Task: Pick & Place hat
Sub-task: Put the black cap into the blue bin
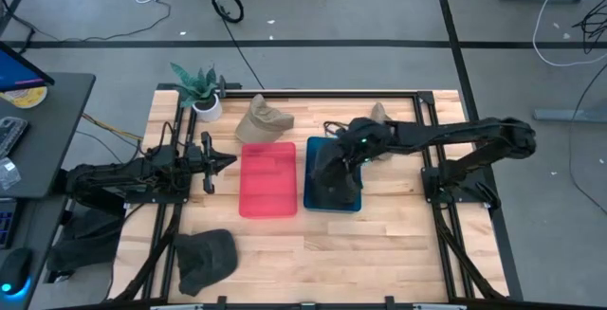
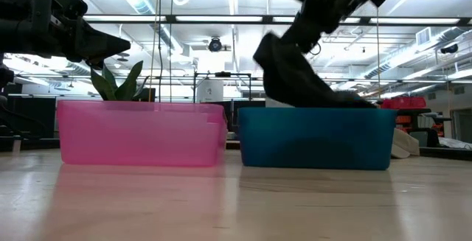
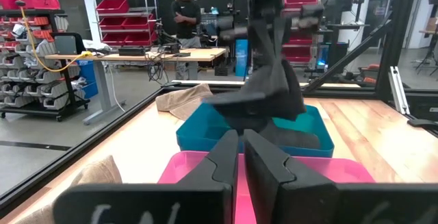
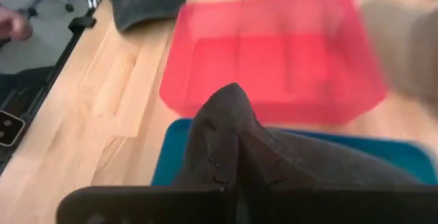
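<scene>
The right gripper (image 1: pixel 353 155), jaws pinching the dark hat (image 2: pixel 299 75), holds it half inside the blue bin (image 2: pixel 316 138), so only release seems left, while the left gripper (image 1: pixel 224 162) waits over the bench (image 1: pixel 398 244), jaws pressed together.

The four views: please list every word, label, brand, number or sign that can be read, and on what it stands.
None can be read.
Left tool: pale marks on the dark bar below its fingers, cut off and blurred, not readable.
Pink bin, blue bin, dark hat in right tool: no text.
</scene>
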`<state>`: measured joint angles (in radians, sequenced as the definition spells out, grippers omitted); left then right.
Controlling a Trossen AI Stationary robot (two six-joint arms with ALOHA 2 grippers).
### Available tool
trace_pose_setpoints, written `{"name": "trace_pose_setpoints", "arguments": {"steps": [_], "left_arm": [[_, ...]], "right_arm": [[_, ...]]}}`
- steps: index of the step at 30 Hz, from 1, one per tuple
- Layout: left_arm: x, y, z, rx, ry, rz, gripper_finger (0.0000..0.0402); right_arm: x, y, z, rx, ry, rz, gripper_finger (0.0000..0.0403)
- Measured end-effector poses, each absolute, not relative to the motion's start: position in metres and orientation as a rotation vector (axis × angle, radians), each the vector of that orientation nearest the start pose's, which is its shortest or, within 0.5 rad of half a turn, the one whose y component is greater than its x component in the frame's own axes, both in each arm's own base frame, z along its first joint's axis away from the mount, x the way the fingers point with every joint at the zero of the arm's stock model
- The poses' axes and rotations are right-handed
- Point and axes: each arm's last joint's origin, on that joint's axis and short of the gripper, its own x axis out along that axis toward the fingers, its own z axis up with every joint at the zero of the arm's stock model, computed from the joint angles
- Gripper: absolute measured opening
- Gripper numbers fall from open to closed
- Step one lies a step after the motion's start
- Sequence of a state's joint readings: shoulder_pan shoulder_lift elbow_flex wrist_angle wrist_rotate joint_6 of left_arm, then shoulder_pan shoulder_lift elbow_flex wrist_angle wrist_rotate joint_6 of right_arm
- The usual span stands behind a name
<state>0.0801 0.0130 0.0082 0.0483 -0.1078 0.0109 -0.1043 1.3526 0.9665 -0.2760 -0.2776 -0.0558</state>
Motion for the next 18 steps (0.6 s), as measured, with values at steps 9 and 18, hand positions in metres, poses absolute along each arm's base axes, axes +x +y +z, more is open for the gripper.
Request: {"name": "trace_pose_setpoints", "arguments": {"steps": [9, 18], "left_arm": [[0.097, 0.011, 0.170, 0.010, -0.043, 0.188, 0.0028], [0.097, 0.011, 0.170, 0.010, -0.043, 0.188, 0.0028]], "right_arm": [[0.268, -0.023, 0.293, 0.093, 0.549, 0.123, 0.0010], [0.273, -0.015, 0.266, 0.097, 0.644, 0.153, 0.0010]]}}
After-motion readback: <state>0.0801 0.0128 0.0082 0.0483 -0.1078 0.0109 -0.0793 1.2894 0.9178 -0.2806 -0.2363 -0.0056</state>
